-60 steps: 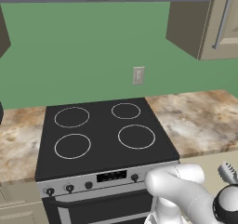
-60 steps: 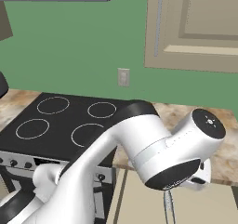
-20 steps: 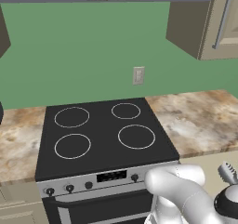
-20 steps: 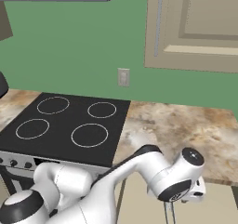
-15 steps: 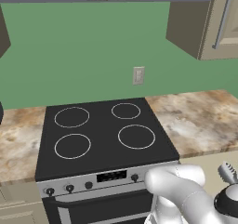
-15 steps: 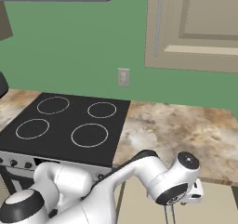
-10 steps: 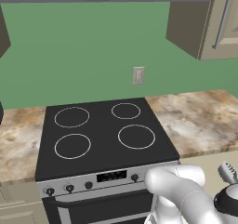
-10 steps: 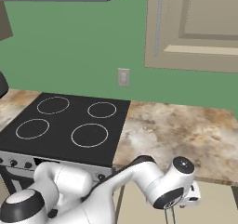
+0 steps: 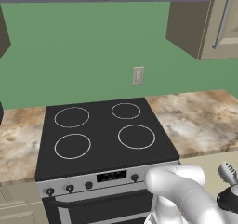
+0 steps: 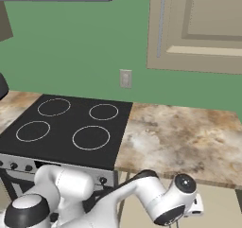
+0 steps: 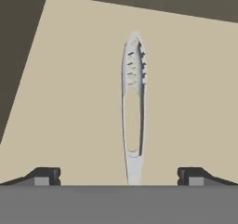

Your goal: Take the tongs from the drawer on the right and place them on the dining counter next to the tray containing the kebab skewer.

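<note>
The grey metal tongs [image 11: 132, 111] lie flat on the beige floor of the open drawer [image 11: 69, 102], scalloped tip pointing away from the hand. My gripper [image 11: 120, 176] hangs open just above their handle end, one fingertip [image 11: 46, 175] far to each side, touching nothing. In the left base view the ridged tip of the tongs [image 9: 228, 172] peeks out past my arm, inside the drawer [image 9: 204, 165] below the worktop. The dining counter and the tray are out of view.
A black stove [image 9: 104, 135] with four rings stands left of the drawer. Marbled worktop [image 10: 189, 137] runs above the drawer. A beige wall cabinet [image 10: 198, 28] hangs overhead. The drawer's dark side wall [image 11: 18, 56] rises at the left of the hand view.
In the right base view my wrist has sunk lower and slightly left toward the drawer. The jaws have stayed open and the tongs have not moved.
</note>
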